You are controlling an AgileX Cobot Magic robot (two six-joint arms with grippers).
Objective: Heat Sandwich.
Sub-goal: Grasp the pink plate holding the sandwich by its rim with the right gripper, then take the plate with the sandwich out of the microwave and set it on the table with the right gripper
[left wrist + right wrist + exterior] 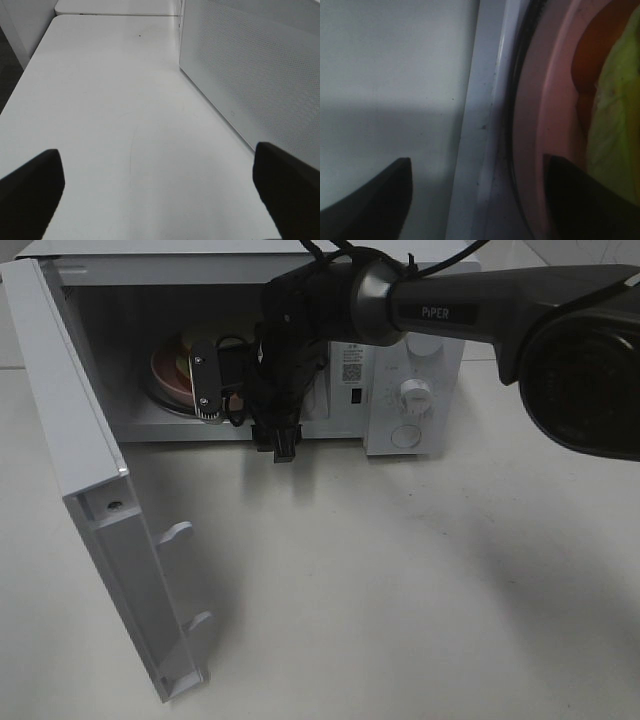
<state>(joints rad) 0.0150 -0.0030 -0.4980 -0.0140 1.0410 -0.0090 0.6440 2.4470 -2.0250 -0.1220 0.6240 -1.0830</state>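
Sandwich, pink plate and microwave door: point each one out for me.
sandwich (615,100): right wrist view, on its yellow-green filling.
pink plate (530,125): right wrist view, on its rim.
microwave door (70,410): exterior high view, on its inner face.

Microwave (410,390): white casing, white door (90,490), side panel with fine dotted perforation pattern. Table (400,590): off-white, plain. Plate (530,125): pink. Sandwich (615,100): orange-brown crust, yellow-green filling. Right arm (470,300): black and grey, white "PiPER" lettering.

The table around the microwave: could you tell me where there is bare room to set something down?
Bare table lies in front of the microwave, right of its open door. The cavity mouth is crowded: the right gripper reaches in by the sandwich on its pink plate.
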